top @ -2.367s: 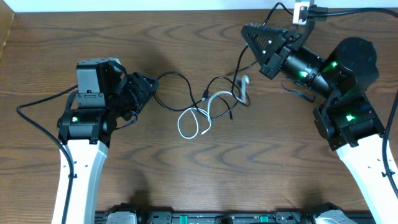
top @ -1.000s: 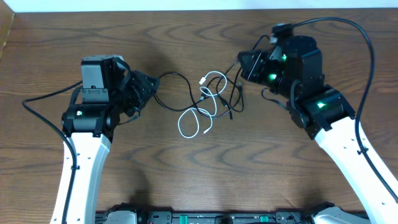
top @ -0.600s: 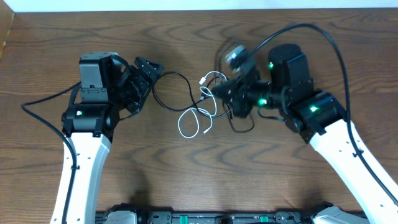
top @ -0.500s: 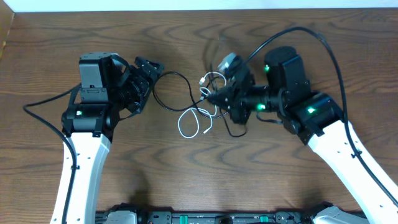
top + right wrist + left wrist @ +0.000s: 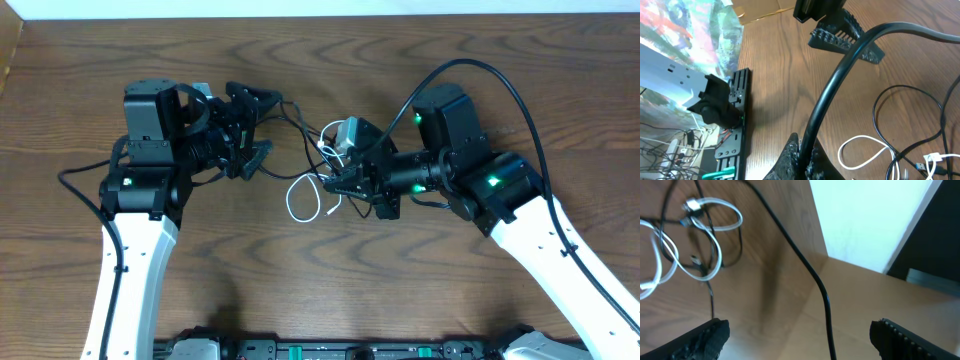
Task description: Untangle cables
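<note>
Holding my left gripper [image 5: 254, 126] wide open, just left of the cables [image 5: 325, 160]. The tangle lies mid-table [image 5: 330, 270], between both arms, and the white cable [image 5: 291, 205] loops at its near side. My right gripper [image 5: 337, 181] is pinched closed on a black cable [image 5: 826, 97] at the tangle's right edge.

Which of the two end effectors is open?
The left end effector: its jaws gape wide, while the right end effector is shut on a black cable.
</note>
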